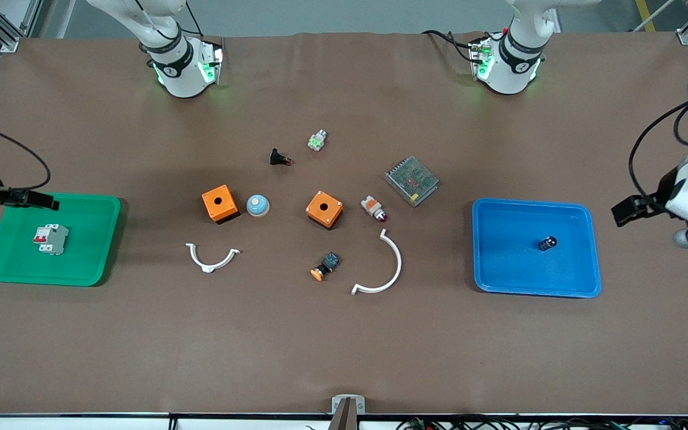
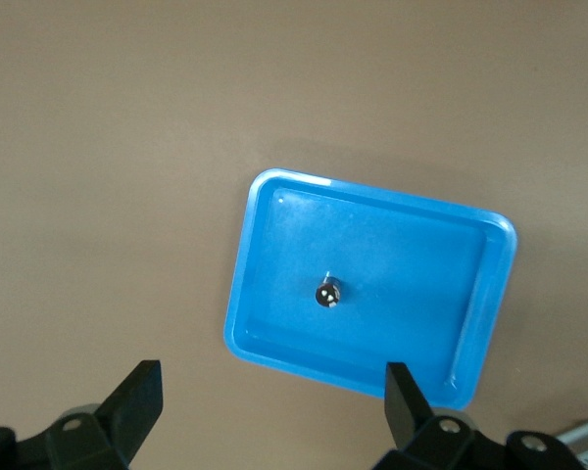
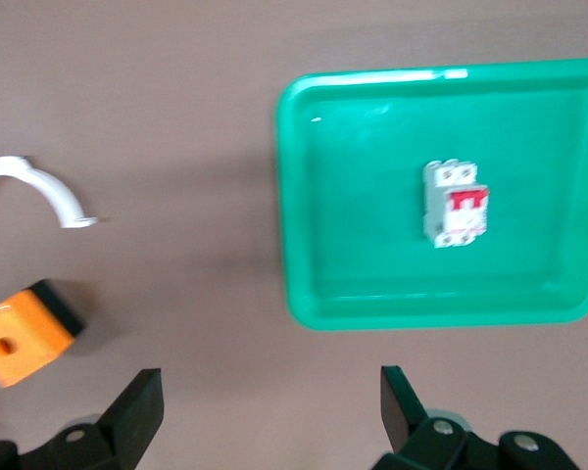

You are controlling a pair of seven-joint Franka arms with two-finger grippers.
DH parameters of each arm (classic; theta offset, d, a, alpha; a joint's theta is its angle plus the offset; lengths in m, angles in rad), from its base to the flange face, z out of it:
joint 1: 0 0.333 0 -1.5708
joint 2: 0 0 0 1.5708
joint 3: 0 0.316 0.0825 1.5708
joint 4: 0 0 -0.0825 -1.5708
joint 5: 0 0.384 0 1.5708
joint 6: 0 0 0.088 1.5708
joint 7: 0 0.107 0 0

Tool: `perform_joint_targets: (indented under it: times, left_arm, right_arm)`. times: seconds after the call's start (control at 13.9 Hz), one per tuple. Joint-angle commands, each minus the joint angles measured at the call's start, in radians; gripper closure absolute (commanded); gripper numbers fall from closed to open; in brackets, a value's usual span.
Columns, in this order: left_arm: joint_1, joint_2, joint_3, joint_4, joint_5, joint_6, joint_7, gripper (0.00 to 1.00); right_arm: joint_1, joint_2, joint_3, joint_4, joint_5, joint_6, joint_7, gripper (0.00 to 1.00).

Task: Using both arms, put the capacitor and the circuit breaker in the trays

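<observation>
**Both parts in their trays, grippers empty**

Lowest in the front view, we find the larger white half-ring and an orange-capped button just beside it. We see the circuit breaker lying in the green tray at the right arm's end, and the capacitor in the blue tray at the left arm's end. We find the right gripper over the green tray's rim, the left gripper over bare table beside the blue tray.

From the left wrist, our fingers stand wide apart, holding nothing (the capacitor sits mid-tray).

From the right wrist, our fingers are likewise spread and empty; the breaker rests flat.

We judge both placements done; next, we retract upward.
</observation>
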Motion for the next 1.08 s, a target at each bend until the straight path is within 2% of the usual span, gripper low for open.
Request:
perform_joint_targets:
  times: [0.0,0.22,0.5,0.79,1.01]
  left_arm:
    - [0.006,-0.05,-0.004,0.039,-0.063,-0.072,0.018,0.0]
    - [0.001,-0.121,-0.006,0.039,-0.071,-0.139,0.018,0.0]
    - [-0.003,-0.143,-0.037,0.053,-0.083,-0.184,0.007,0.0]
    - [-0.003,-0.146,-0.052,0.081,-0.101,-0.234,0.019,0.0]
    - [-0.013,-0.193,-0.05,0.065,-0.115,-0.282,0.019,0.0]
  right_arm:
    - [0.055,-0.134,-0.003,-0.074,-0.006,-0.035,0.075,0.01]
    - [0.077,-0.183,-0.002,-0.039,-0.006,-0.095,0.1,0.01]
    - [0.081,-0.16,-0.002,0.118,-0.006,-0.202,0.097,0.01]
    - [0.093,-0.153,-0.003,0.228,-0.007,-0.207,0.1,0.0]
    - [0.089,-0.153,-0.005,0.241,-0.015,-0.207,0.099,0.0]
